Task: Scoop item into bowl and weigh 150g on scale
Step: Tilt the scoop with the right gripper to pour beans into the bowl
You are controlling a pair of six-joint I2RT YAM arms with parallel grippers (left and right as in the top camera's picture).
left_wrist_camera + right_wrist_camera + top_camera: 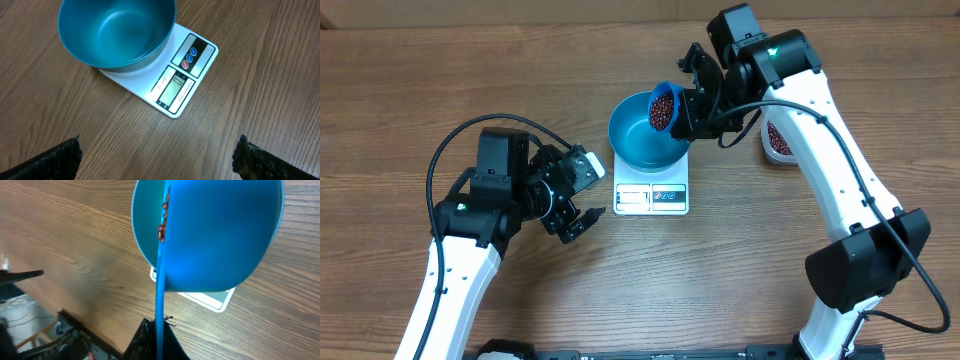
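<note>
**Loaded scoop at the bowl's rim, pour not yet made**

My right pincer (688, 105) is pressed together on the handle of the scoop (669, 88). The scoop carries a full heap of beans (662, 108) and hangs just above centre in the overhead frame. Its cup sits over the upper-right rim of the bowl (632, 130). The bowl stands on the scale (651, 197) at mid-frame, covering all but the button panel along the scale's lower edge.

The next move turns on one relation. From the right pincer the bowl lies to the left and a little down in the frame. The scoop's long axis runs roughly right to left, with the handle at the pincer and the cup out toward the bowl. I judge that a roll of the wrist toward the left would drop the beans inside. Any drift to the right would spill them on the desk (440, 70).

The left wrist view shows the bowl's inside bare, so I take this to be the first load. I cannot read the display (176, 87) with confidence.

My left pincer (582, 222) is spread wide and holds nothing. It sits lower left of the scale, near it but apart, so the right arm is plainly the nearer one. More beans sit in the tub (778, 140) at the right, partly hidden behind that arm.
</note>
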